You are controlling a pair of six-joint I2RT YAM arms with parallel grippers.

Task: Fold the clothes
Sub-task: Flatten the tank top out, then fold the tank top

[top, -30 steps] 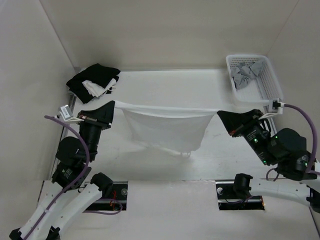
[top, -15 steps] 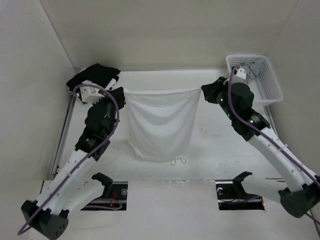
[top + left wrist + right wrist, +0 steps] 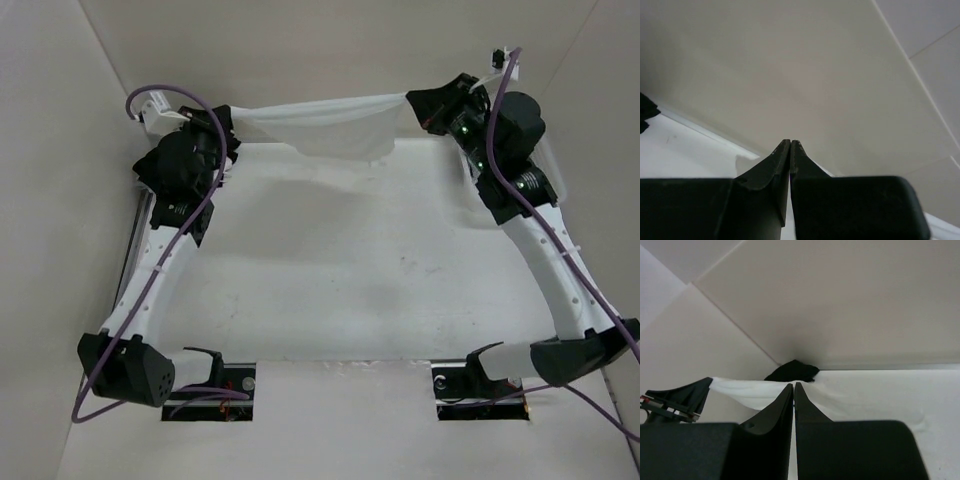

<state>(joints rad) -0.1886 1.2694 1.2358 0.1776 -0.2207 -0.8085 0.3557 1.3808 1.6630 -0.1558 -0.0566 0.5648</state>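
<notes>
While 2 grippers hold its ends, the camisole [image 3: 325,120] hangs stretched in the air above the 12 o'clock edge of the table [image 3: 330,270].
Its long axis runs 9 to 3 o'clock: left gripper [image 3: 232,122] clamped shut on the 9 o'clock end, right gripper [image 3: 410,100] likewise at 3 o'clock, neither nearer; loose fabric droops toward 6 o'clock.
</notes>
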